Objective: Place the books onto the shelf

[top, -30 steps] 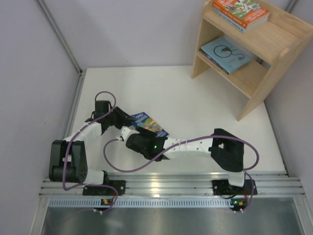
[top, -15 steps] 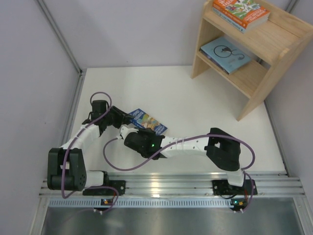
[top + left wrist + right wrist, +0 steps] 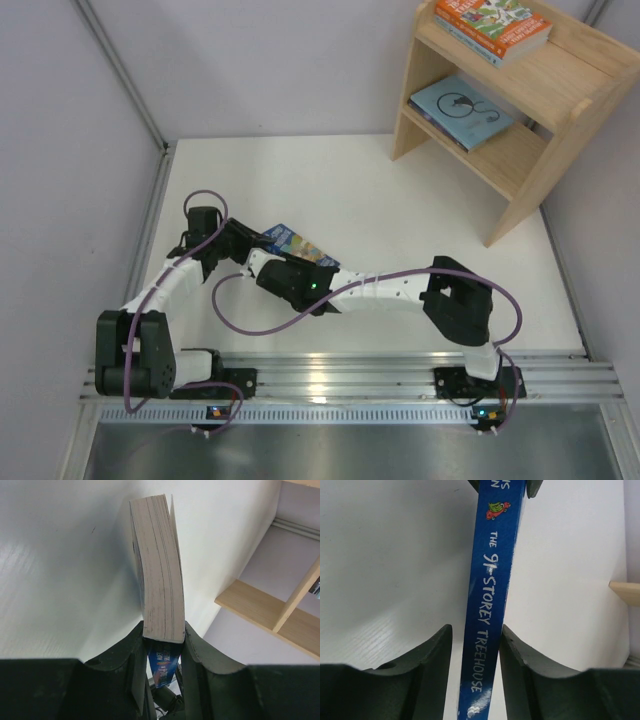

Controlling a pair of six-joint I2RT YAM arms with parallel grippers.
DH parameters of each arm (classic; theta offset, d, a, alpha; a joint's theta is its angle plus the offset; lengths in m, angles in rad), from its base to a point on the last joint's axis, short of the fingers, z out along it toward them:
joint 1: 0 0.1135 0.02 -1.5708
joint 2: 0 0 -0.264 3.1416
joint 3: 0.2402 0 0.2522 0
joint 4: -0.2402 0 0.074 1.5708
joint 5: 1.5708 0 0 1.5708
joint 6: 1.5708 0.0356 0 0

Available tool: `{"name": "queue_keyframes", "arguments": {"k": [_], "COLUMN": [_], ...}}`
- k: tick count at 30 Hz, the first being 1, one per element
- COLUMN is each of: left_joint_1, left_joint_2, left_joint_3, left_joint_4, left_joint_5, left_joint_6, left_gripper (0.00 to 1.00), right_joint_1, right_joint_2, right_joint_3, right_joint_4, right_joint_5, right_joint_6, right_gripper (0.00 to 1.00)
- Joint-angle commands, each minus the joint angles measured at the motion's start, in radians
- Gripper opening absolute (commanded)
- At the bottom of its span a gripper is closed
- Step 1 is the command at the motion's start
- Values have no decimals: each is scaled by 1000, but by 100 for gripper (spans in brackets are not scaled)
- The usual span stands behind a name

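Though tilted, book (image 3: 160,570) in left gripper (image 3: 164,632)

Facing each other low: left fingers (image 3: 205,655) pinched narrow, right fingers (image 3: 430,655) slightly parted.

Blue book (image 3: 300,246) on edge; other books (image 3: 462,108) on shelf (image 3: 562,84).

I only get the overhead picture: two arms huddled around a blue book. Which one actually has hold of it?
Observer: The left gripper; its wrist camera shows its fingers pinching the blue book by the page edge.
Operator: And the right one?
Observer: The right gripper straddles the spine, a gap showing beside one finger.
Operator: What book is it?
Observer: The spine reads The 91-Storey Treehouse.
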Motion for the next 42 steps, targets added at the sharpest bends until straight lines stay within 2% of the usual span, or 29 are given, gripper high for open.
{"name": "queue_keyframes", "arguments": {"k": [1,4,6,7,8,11,12,13,14,16,18,19,21,24,27,30,32,33,36,39,42], "left_joint_1": [-10,-10,-10,-10,-10,-10,-10,-8,-5,10,29,47,74,105,113,110,108,108,102,53,-46], "left_joint_2": [-52,-55,-60,-66,-67,-74,-72,-69,-66,-60,-60,-58,-48,-52,-55,-67,-86,-110,-109,-74,-58], "left_joint_3": [-7,-17,-25,-25,-23,-8,4,38,64,155,226,327,430,507,538,520,451,390,351,365,327], "left_joint_4": [71,79,86,86,86,100,97,90,70,-10,-85,-139,-248,-210,-158,-145,-118,-95,-68,-117,-109], "left_joint_5": [103,109,114,117,117,141,149,158,157,131,100,24,-67,-72,-51,-31,-31,-28,-32,-47,-80], "left_joint_6": [-46,-56,-65,-66,-68,-65,-53,-45,-34,-4,36,62,104,57,15,38,62,72,139,203,231], "left_gripper": [0,0,0,0,0,0,5,17,36,45,50,55,63,71,74,77,77,77,78,78,78], "right_joint_1": [-26,-57,-69,-80,-85,-103,-106,-115,-123,-147,-169,-174,-187,-229,-267,-307,-329,-345,-379,-427,-512], "right_joint_2": [0,0,-3,-3,-7,-39,-55,-70,-108,-144,-175,-181,-198,-241,-268,-270,-267,-277,-287,-276,-279], "right_joint_3": [43,54,60,62,63,69,76,80,89,128,198,218,270,329,433,560,647,655,727,792,807], "right_joint_4": [-12,-9,-13,-12,-12,-18,-16,-18,-19,-25,-61,-62,-62,-61,-53,-1,28,109,200,287,324], "right_joint_5": [-76,-83,-88,-91,-89,-45,-30,-19,-4,19,29,50,104,136,153,156,148,145,142,122,72], "right_joint_6": [48,58,51,45,42,15,-23,-48,-71,-131,-204,-235,-320,-402,-501,-642,-759,-801,-941,-1031,-1105], "right_gripper": [40,26,20,8,0,0,0,0,0,0,0,0,0,0,0,0,0,0,0,0,0]}}
